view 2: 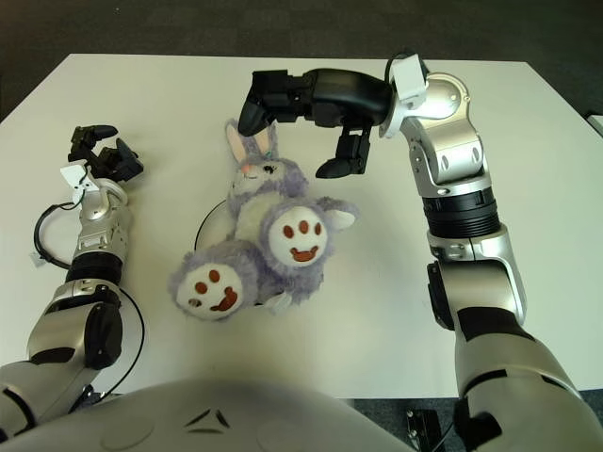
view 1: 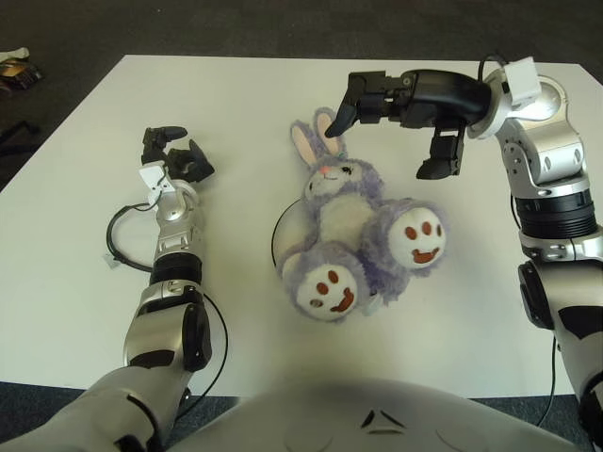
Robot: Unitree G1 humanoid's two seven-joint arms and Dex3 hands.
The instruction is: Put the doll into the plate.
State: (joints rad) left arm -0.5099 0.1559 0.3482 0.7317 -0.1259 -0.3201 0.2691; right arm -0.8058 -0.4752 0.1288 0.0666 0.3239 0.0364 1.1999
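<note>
A purple plush bunny doll (view 1: 353,221) with pink-lined ears and white soles lies on its back over a white plate (view 1: 278,235). It covers most of the plate, and only the dark left rim shows. My right hand (view 1: 388,141) hovers just behind the doll's head with fingers spread. Its fingertips (view 1: 339,115) are close to the ears, and it holds nothing. My left hand (view 1: 177,155) shows to the left of the doll, fingers relaxed and empty.
A thin black cable (view 1: 118,240) loops on the white table (view 1: 245,94) beside my left forearm. A small object (view 1: 14,71) lies on the dark floor beyond the table's far left corner.
</note>
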